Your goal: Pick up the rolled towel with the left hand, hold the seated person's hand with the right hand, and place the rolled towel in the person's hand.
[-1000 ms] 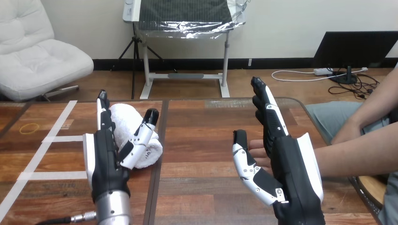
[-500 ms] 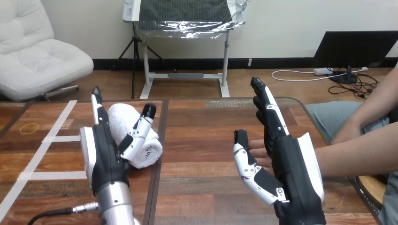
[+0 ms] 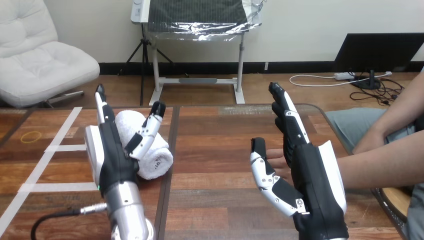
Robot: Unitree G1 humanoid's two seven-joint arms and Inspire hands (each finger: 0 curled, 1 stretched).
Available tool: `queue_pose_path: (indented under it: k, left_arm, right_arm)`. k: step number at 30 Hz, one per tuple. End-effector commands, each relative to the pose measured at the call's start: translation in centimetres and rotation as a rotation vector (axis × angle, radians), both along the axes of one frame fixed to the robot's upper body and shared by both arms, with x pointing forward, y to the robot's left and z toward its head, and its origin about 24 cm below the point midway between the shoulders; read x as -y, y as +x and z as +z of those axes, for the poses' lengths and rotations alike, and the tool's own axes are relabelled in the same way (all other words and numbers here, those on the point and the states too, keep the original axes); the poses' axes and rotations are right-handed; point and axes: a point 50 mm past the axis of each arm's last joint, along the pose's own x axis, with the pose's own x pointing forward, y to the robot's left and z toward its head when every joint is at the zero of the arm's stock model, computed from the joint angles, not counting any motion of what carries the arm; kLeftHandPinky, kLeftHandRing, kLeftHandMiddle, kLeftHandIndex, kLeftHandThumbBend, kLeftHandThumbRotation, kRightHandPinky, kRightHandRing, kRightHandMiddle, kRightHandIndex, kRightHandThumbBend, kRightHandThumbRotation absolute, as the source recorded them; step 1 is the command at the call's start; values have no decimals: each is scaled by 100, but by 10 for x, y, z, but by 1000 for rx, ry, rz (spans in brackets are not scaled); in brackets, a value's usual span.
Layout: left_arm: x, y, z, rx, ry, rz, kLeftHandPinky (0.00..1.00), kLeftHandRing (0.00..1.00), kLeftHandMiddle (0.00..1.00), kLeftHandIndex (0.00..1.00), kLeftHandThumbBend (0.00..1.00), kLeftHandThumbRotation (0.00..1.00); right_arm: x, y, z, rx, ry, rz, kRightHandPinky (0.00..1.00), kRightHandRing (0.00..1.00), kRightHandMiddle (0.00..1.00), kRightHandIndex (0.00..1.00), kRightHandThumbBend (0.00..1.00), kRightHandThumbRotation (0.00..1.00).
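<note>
A white rolled towel (image 3: 147,145) lies on the wooden table (image 3: 215,150), left of centre. My left hand (image 3: 112,157) stands upright right by it, open, with straight fingers behind the roll's left side and the thumb over its front; whether it touches the towel I cannot tell. My right hand (image 3: 305,170) is open too, fingers pointing away, thumb spread to the left. The person's hand (image 3: 276,159) reaches in from the right and lies behind my right hand, its fingertips showing between my thumb and fingers. No curl around it is visible.
White tape strips (image 3: 50,150) and a yellow rubber band (image 3: 31,136) mark the table's far left. The person's forearm (image 3: 385,162) crosses the right edge of the table. A dark seam (image 3: 169,165) runs down the tabletop beside the towel.
My left hand has moved slightly forward and left along the towel, with its forearm rising into view. My right hand and the person's hand have stayed in place.
</note>
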Motion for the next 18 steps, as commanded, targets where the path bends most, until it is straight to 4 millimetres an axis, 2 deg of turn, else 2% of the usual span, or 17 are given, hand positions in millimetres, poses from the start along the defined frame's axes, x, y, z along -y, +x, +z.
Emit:
queue_pose_path:
  k: [1, 12, 18]
  left_arm:
    - [8, 20, 19, 51, -8, -24, 94, 98, 100, 100, 73, 54]
    - [13, 32, 18, -22, -57, -38, 92, 99, 100, 100, 75, 54]
    - [16, 37, 19, -79, -63, -55, 92, 100, 100, 100, 77, 58]
  right_arm:
    - [-4, 10, 20, 101, 46, -8, 100, 100, 100, 97, 0, 0]
    - [-4, 11, 20, 100, 43, -11, 100, 100, 100, 97, 0, 0]
    - [-4, 11, 21, 97, 40, -10, 100, 100, 100, 97, 0, 0]
